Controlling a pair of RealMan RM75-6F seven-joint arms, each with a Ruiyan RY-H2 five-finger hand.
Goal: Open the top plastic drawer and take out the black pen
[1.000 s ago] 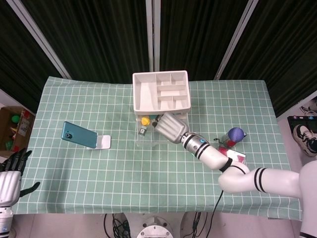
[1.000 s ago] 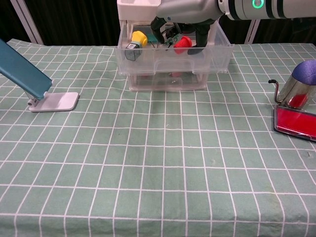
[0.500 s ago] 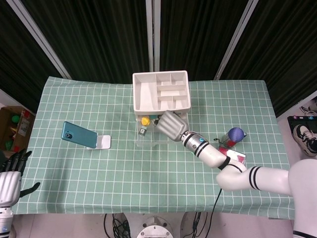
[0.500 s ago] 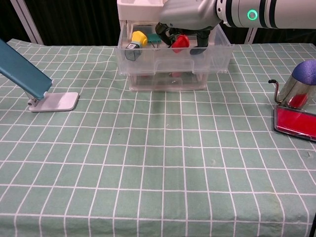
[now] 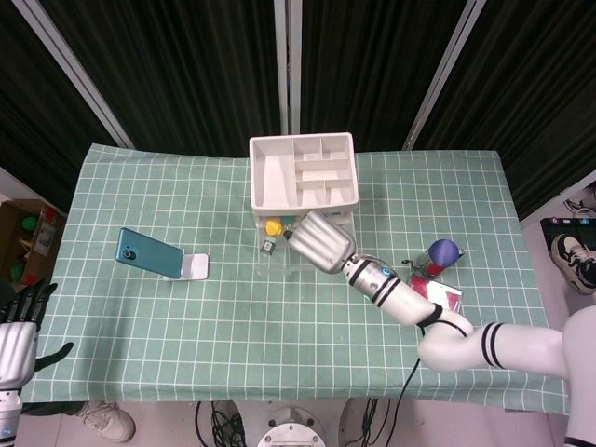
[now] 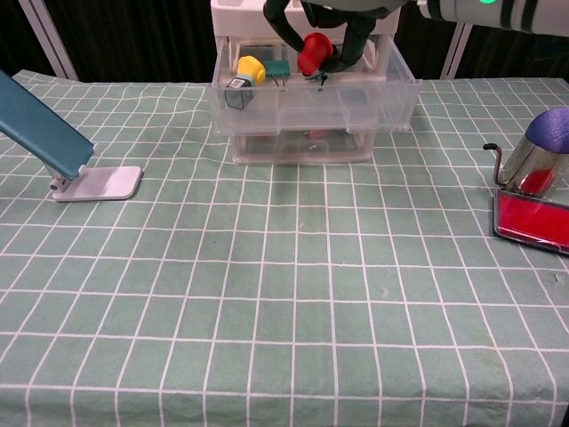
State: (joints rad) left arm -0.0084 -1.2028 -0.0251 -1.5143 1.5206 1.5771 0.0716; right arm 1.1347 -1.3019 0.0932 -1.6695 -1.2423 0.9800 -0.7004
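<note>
Over the pulled-out top drawer [image 6: 391,93]: right hand [image 6: 320,13], raised just above the rim, dark fingers [image 6: 354,40] curled around a red-capped piece [image 6: 313,52] and clamped on it.

Below that grip: thin dark sliver [image 6: 322,78], possibly the body of the black pen; too small to confirm. Pen otherwise not made out, so either in the grip or still in the drawer beneath the hand.

Left of the hand, inside the drawer: yellow-capped item [image 6: 250,67] and green piece [image 6: 277,68], both untouched.

Behind the hand: white divided tray [image 5: 303,172] on top of the drawer unit.

Far off at the near left desk [image 5: 233,326] edge: left hand [image 5: 19,331], fingers apart, holding nothing.

Step judged in hand: drawer opened, lift-out under way.

Next move calls for: straight rise clear of the drawer wall, firm pinch, then carry toward the near desk.
</note>
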